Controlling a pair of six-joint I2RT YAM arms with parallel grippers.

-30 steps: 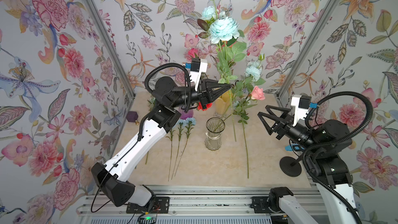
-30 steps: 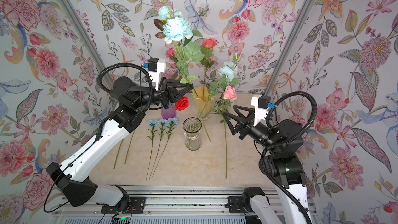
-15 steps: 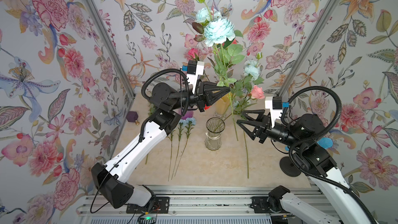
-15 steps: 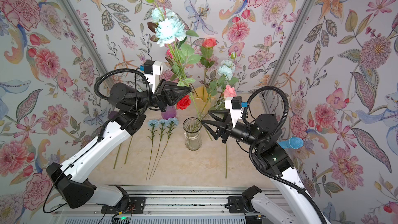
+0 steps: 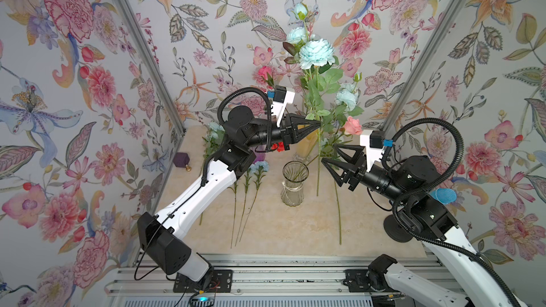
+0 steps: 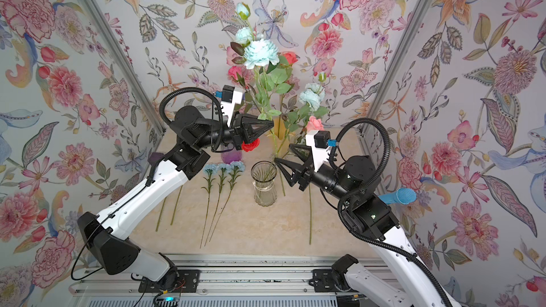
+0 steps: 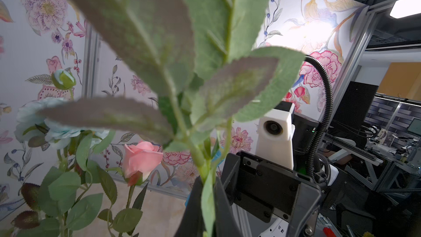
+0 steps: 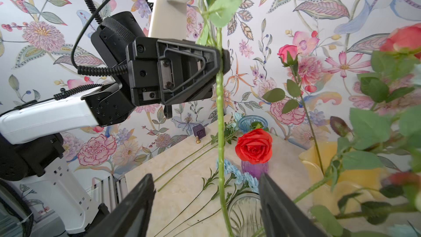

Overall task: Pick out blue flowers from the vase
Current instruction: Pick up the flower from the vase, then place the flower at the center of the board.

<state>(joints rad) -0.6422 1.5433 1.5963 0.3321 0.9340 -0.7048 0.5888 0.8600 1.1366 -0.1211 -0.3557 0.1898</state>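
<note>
A tall spray of blue flowers (image 5: 316,53) (image 6: 261,53) is held upright above the table. My left gripper (image 5: 318,125) (image 6: 271,125) (image 7: 206,208) is shut on its green stem (image 8: 219,115) below the leaves. The stem's foot hangs free beside the clear glass vase (image 5: 292,186) (image 6: 263,186) (image 8: 245,213). My right gripper (image 5: 328,152) (image 6: 283,152) (image 8: 207,201) stands open lower down, its fingertips just short of that stem. Three more blue flowers (image 5: 260,166) (image 6: 224,168) lie flat on the table. Another pale blue spray (image 5: 345,95) stands in the yellow vase (image 6: 279,131).
A red rose (image 6: 250,145) (image 8: 254,145) sits in a purple vase (image 6: 230,156) behind the left arm. A pink rose (image 5: 352,125) (image 7: 141,158) rises near the right gripper. A blue microphone (image 6: 404,195) on a black stand is at the right. Bare stems lie on the table's left side.
My right arm has swung in from the right until its open fingers are close to the hanging stem. The left gripper has kept its grip, and the spray's head has sunk slightly.
</note>
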